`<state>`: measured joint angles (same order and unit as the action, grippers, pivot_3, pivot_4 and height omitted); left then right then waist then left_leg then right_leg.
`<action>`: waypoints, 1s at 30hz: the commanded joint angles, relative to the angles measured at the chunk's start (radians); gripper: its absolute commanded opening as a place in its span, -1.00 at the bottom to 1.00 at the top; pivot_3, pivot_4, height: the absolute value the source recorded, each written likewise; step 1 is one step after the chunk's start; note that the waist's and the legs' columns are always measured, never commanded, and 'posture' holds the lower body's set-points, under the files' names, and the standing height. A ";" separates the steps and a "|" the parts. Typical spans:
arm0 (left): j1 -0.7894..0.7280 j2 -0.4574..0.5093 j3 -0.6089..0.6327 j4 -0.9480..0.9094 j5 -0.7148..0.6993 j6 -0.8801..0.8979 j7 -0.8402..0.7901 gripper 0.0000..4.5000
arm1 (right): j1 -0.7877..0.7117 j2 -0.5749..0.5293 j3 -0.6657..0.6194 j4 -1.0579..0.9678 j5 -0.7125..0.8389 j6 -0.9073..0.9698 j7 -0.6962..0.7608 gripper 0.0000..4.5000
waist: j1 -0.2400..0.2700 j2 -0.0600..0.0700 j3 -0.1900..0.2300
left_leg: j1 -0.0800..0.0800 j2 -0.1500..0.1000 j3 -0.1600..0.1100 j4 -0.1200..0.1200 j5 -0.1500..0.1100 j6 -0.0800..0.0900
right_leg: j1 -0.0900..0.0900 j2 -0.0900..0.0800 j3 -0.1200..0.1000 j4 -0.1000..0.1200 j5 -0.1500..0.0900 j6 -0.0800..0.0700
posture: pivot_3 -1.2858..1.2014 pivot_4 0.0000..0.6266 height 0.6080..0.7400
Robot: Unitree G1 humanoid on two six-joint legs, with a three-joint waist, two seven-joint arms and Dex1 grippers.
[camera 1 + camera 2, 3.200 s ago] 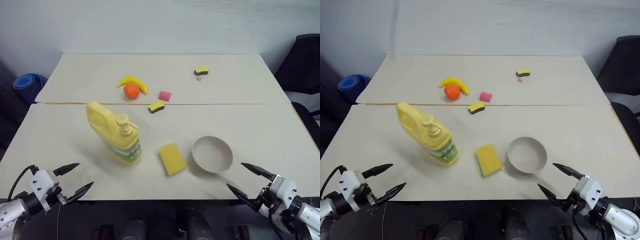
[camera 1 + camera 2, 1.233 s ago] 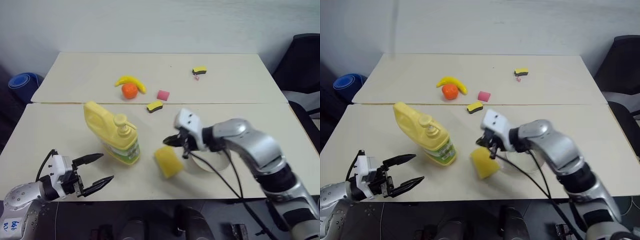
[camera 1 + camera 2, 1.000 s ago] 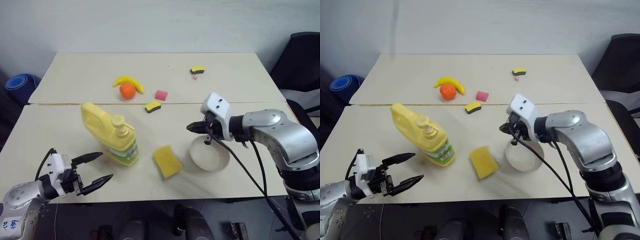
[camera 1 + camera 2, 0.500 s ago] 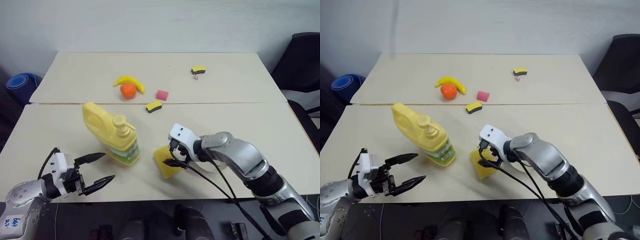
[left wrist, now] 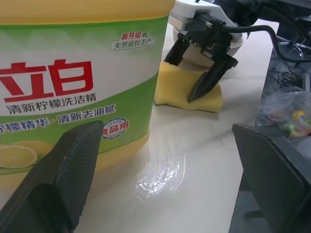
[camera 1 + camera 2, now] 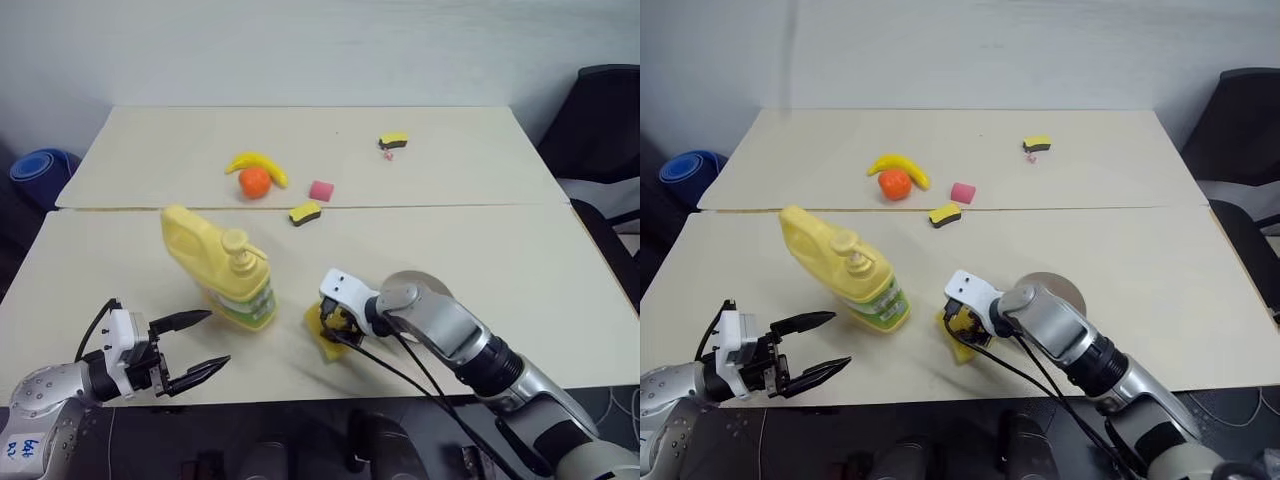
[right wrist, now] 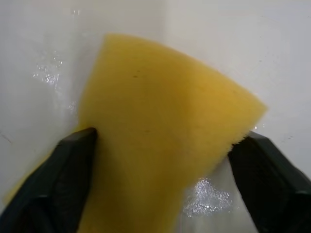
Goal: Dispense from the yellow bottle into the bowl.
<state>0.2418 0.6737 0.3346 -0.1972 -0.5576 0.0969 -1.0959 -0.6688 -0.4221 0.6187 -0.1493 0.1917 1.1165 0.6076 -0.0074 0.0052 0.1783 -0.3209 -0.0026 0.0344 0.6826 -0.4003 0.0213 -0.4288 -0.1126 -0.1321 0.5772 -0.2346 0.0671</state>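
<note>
The yellow bottle [image 6: 220, 268] stands upright on the near table, left of centre, with its pump top toward me. The beige bowl [image 6: 425, 281] sits to its right, mostly hidden behind my right forearm. My right gripper [image 6: 335, 328] points down between bottle and bowl. Its fingers [image 7: 73, 165] press against both sides of a flat yellow sponge [image 7: 165, 141] that lies on the table. My left gripper [image 6: 215, 340] hovers open near the table's front edge, just short of the bottle's label [image 5: 73, 87], with nothing in it.
On the far table lie a banana [image 6: 262, 165], an orange [image 6: 254, 181], a pink cube [image 6: 320, 190] and two small yellow-black sponges [image 6: 305, 213] [image 6: 393, 140]. A wet patch [image 5: 160, 170] shines on the table beside the bottle. A black chair [image 6: 600, 120] stands at the right.
My right gripper came from above the bowl down and to the left onto the yellow sponge, opened wide, then closed its fingers in on it. The left arm moved a little.
</note>
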 commanded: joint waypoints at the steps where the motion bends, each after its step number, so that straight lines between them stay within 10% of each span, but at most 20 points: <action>1: -0.006 0.006 0.004 -0.023 -0.003 -0.009 -0.003 1.00 | -0.006 0.017 -0.057 -0.027 0.035 0.000 0.034 0.26 | -0.003 0.000 0.000 | 0.000 0.000 0.000 0.000 0.000 0.000 | 0.000 0.000 0.000 0.001 0.000 0.000 | 0.03 -0.52 1.00; 10: -0.007 -0.006 0.006 -0.034 -0.023 -0.004 -0.003 1.00 | -0.013 -0.008 -0.382 -0.199 0.268 0.156 0.123 -0.98 | 0.003 0.001 0.001 | -0.001 0.000 0.000 0.000 0.000 0.000 | 0.000 0.000 0.000 0.003 0.000 0.000 | 0.03 -0.52 1.00; 18: 0.001 -0.019 -0.003 -0.070 -0.032 0.001 0.005 1.00 | -0.057 -0.277 -0.651 -0.073 0.299 0.134 0.148 -0.98 | 0.007 0.002 0.001 | -0.002 -0.001 0.000 0.000 -0.001 0.002 | 0.000 -0.001 0.000 -0.003 0.000 0.000 | 0.03 -0.52 1.00; 23: -0.023 -0.032 -0.031 -0.086 -0.033 0.002 0.003 1.00 | -0.040 -0.488 -0.681 0.428 0.159 -0.159 0.218 -0.98 | 0.017 0.002 0.001 | -0.001 -0.001 0.001 0.000 -0.001 0.003 | 0.001 -0.002 0.001 -0.003 0.000 0.001 | 0.03 -0.52 1.00; 30: -0.056 -0.027 -0.043 -0.099 -0.052 0.012 -0.005 1.00 | -0.084 -0.507 -0.673 0.975 -0.006 -0.601 0.179 -0.98 | 0.000 0.004 0.003 | 0.000 -0.002 0.004 0.000 0.001 0.003 | 0.001 -0.001 0.002 -0.002 0.001 0.002 | 0.03 -0.52 1.00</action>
<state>0.1866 0.6422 0.2921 -0.2628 -0.5848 0.1048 -1.0939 -0.7200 -0.9258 -0.0265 0.7689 0.2046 0.5999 0.7978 -0.0075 0.0094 0.1811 -0.3208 -0.0041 0.0392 0.6826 -0.3990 0.0239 -0.4278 -0.1133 -0.1299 0.5755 -0.2334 0.0692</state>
